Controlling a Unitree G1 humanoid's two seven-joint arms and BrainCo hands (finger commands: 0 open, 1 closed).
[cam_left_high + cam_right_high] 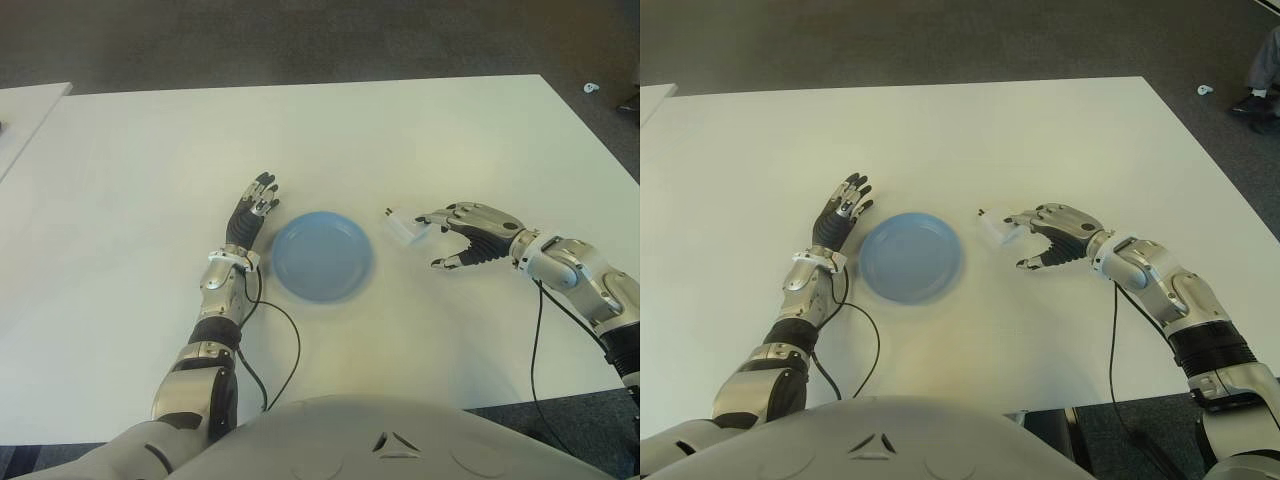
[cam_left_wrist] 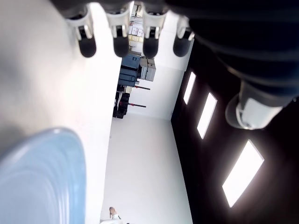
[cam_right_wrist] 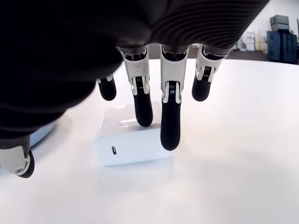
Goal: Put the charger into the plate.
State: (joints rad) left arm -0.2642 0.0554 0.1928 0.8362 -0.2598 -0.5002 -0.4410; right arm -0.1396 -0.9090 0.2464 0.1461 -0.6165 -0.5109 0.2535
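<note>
The white charger (image 3: 133, 137) lies on the worktop (image 1: 400, 140), just right of the blue plate (image 1: 322, 255), not yet lifted. The right hand (image 1: 470, 235) arches over it, fingers (image 3: 170, 123) spread, tips at its top, apparently to close a grasp. The left hand (image 1: 250, 215) shows flat and open just left of the plate, idle.
</note>
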